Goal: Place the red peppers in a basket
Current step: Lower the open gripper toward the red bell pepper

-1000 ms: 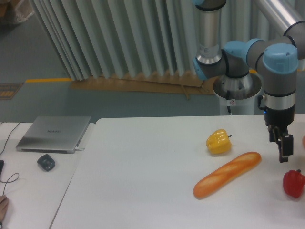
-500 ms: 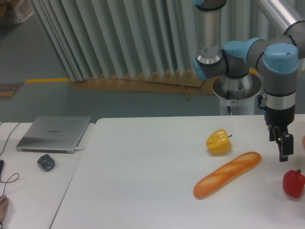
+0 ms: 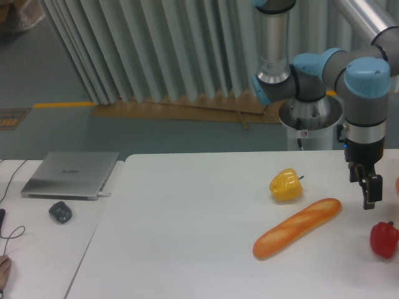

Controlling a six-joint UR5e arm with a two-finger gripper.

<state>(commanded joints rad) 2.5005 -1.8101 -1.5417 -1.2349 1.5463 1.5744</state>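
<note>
A glossy red pepper (image 3: 383,239) with a short dark stem stands on the white table (image 3: 187,237) at the far right, partly cut by the frame edge. My gripper (image 3: 368,190) hangs just above and slightly left of it, not touching it. The dark fingers (image 3: 373,190) point down and stand apart, with nothing between them. No basket is in view.
A long orange-brown baguette (image 3: 298,228) lies diagonally left of the red pepper. A yellow bell pepper (image 3: 286,185) sits behind it. A sliver of something orange-red (image 3: 397,185) shows at the right edge. A closed laptop (image 3: 70,175) and a dark mouse (image 3: 60,212) lie at the left.
The gripper has shifted very slightly sideways above the red pepper. Nothing else has moved.
</note>
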